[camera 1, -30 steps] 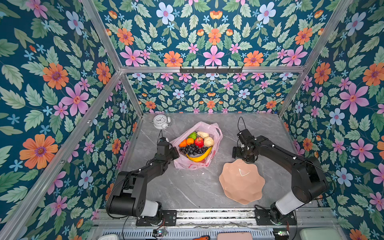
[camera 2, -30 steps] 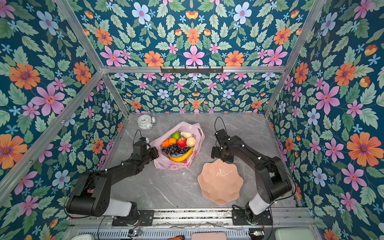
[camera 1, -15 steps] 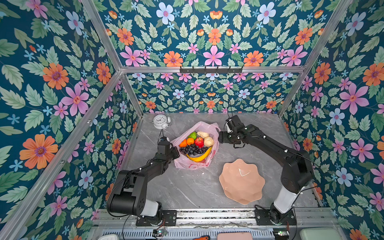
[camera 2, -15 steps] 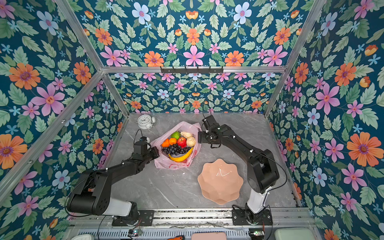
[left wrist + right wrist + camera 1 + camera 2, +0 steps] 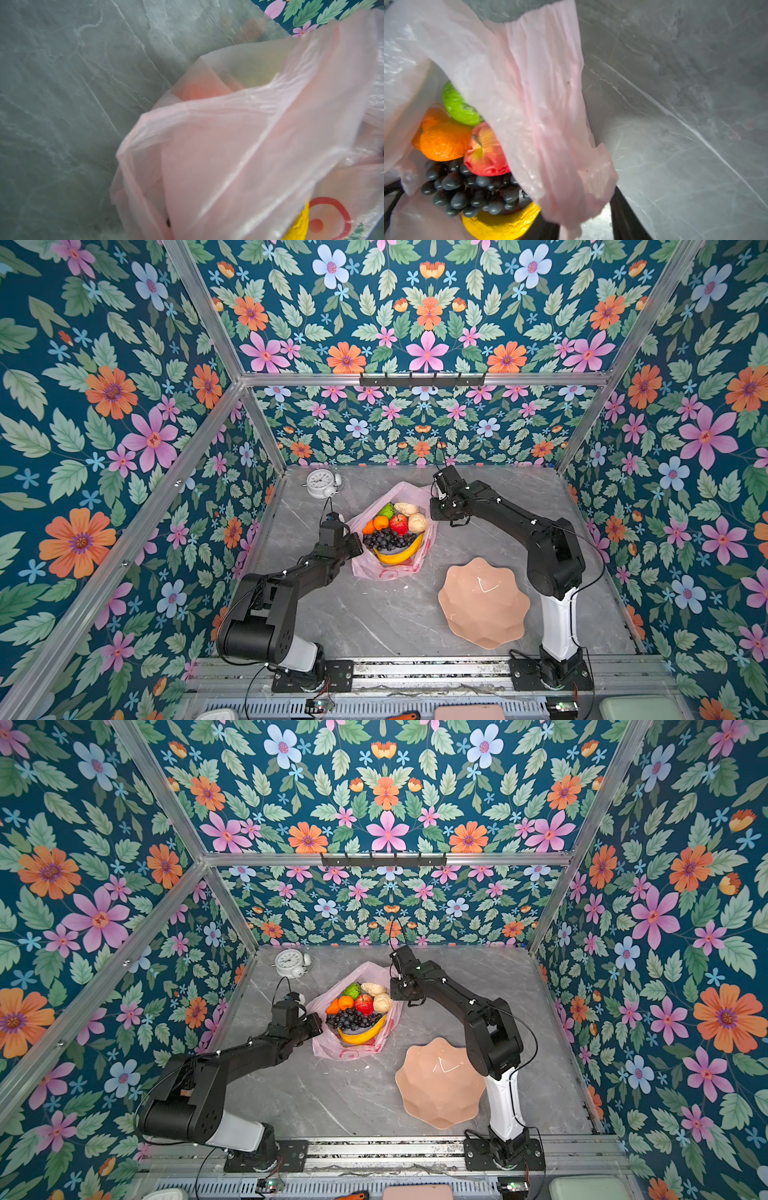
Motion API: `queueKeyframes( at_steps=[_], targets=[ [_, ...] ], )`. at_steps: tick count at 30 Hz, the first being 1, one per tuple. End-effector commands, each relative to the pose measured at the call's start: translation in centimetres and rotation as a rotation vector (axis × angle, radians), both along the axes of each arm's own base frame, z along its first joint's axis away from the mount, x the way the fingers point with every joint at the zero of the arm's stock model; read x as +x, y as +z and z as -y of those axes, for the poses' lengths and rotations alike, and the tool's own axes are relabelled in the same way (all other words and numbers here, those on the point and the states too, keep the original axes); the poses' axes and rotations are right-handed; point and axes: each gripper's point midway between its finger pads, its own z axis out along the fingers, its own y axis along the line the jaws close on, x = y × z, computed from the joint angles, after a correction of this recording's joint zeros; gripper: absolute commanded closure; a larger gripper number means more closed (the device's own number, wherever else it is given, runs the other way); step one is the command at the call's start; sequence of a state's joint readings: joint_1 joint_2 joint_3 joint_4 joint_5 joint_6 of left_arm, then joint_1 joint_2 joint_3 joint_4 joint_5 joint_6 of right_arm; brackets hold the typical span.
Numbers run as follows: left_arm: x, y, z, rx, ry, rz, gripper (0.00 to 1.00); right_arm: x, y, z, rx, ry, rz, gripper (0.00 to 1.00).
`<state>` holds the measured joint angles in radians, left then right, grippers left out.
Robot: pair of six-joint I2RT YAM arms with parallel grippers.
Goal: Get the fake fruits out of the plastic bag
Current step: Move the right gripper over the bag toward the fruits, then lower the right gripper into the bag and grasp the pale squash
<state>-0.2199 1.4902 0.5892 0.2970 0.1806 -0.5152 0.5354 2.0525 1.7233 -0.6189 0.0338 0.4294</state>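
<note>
Left gripper point(image 5: 355, 540): clenched at the left rim of the plastic bag point(image 5: 386, 572), apparently pinching the film. It should hold low and steady as the anchor.
Fake fruits point(image 5: 395, 526): all heaped inside the bag's open mouth, mid-table.
Right gripper point(image 5: 583, 228): its jaws stand either side of the bag's right handle strip; I cannot tell whether they bite yet. Take a full pinch, then draw outward gently to widen the mouth without tipping the heap.
Bowl point(image 5: 484, 605): near, on the right.

Teal floral walls point(image 5: 124, 406) and an aluminium frame point(image 5: 291, 379) enclose a grey marble tabletop point(image 5: 374, 622).
</note>
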Motion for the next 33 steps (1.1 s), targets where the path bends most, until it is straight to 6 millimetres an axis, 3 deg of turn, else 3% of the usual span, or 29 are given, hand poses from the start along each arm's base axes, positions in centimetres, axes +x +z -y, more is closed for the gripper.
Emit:
queueKeyframes(
  at_steps=[1, 3, 13, 21, 28, 33],
  targets=[
    [0.1, 0.0, 0.7, 0.026, -0.031, 0.005, 1.0, -0.3, -0.4, 1.9, -0.062, -0.062, -0.001, 0.79],
    [0.1, 0.0, 1.4, 0.042, -0.044, 0.01, 1.0, -0.8, -0.7, 2.9, -0.072, -0.091, -0.009, 0.85],
    [-0.5, 0.7, 7.6, 0.114, -0.199, 0.063, 1.0, -4.5, -2.0, 8.0, -0.081, -0.17, -0.019, 0.88],
    [-0.5, 1.2, 6.9, 0.142, -0.165, 0.08, 1.0, -6.9, -3.5, 12.1, -0.174, -0.285, -0.073, 0.88],
    [-0.6, 1.4, 6.7, 0.145, -0.156, 0.091, 1.0, -7.7, -4.5, 12.3, -0.184, -0.29, -0.116, 0.88],
    [-0.6, 1.5, 6.8, 0.143, -0.16, 0.093, 1.0, -7.7, -2.7, 10.6, -0.132, -0.219, -0.077, 0.74]
  ],
)
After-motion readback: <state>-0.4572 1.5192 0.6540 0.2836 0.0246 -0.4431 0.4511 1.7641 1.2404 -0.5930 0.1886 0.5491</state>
